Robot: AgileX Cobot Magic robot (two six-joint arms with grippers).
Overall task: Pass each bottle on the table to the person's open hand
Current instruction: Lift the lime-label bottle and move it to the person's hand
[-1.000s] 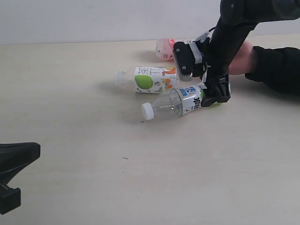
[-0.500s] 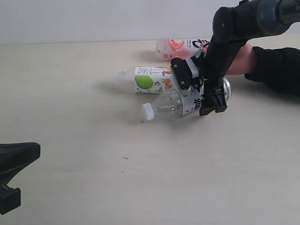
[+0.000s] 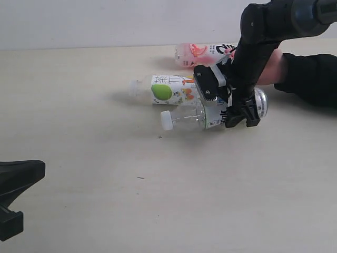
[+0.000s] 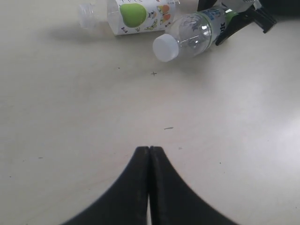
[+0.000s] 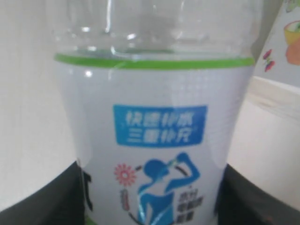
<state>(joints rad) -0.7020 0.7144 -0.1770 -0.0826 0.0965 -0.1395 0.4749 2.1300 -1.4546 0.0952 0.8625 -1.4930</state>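
Black left gripper (image 4: 149,152), closed and empty, hung over pale beige desk (image 3: 105,174). One clear plastic bottle with silver-blue label (image 3: 202,113) lay mid-desk between jaws of right gripper (image 3: 227,103); whether clamped could not be told. Risk: round body slipping free on lifting.

a plain pale wall (image 3: 105,23) stands at the back, spanning the whole width of the exterior view.
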